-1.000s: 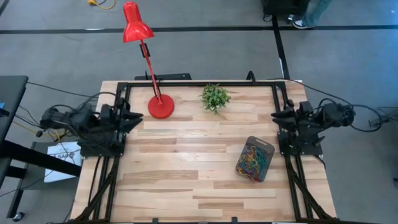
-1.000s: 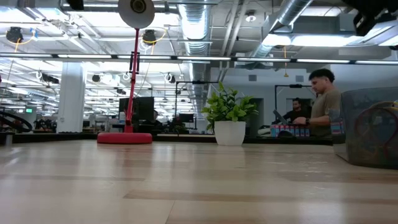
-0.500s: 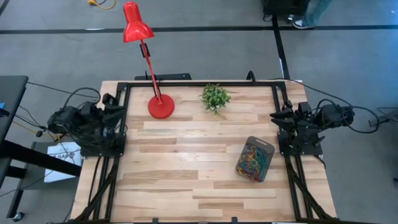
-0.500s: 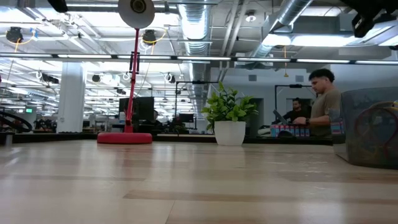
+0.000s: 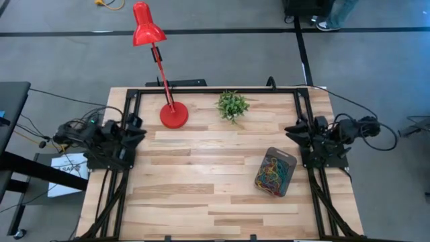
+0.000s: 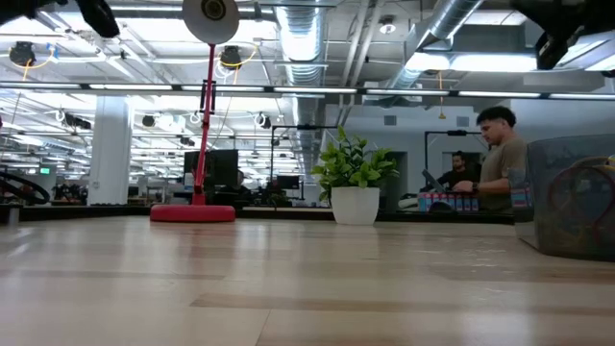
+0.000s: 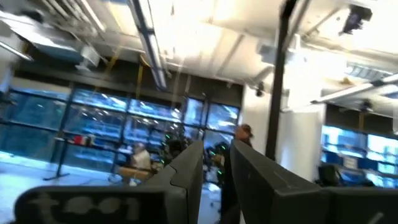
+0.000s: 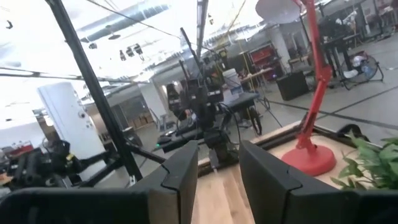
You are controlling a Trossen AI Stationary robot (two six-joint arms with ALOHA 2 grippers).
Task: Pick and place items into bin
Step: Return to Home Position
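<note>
Rubber bands (image 5: 271, 174) lie tangled in the bin (image 5: 290, 176) on the desk; right hand (image 8: 219, 146) hangs near the bin, left hand (image 7: 216, 146) well apart from it, each empty with fingers narrowly parted; bands judged light, soft and springy, best pinched across one strand

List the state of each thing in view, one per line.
Dark grey see-through plastic bin: upright, holding bands.
Coloured rubber bands: heaped inside the bin.
Red desk lamp: upright on its round base.
Small green plant in white pot: upright.
Left claw: slightly open, empty, at left edge of wooden table.
Right claw: slightly open, empty, at its right edge.
</note>
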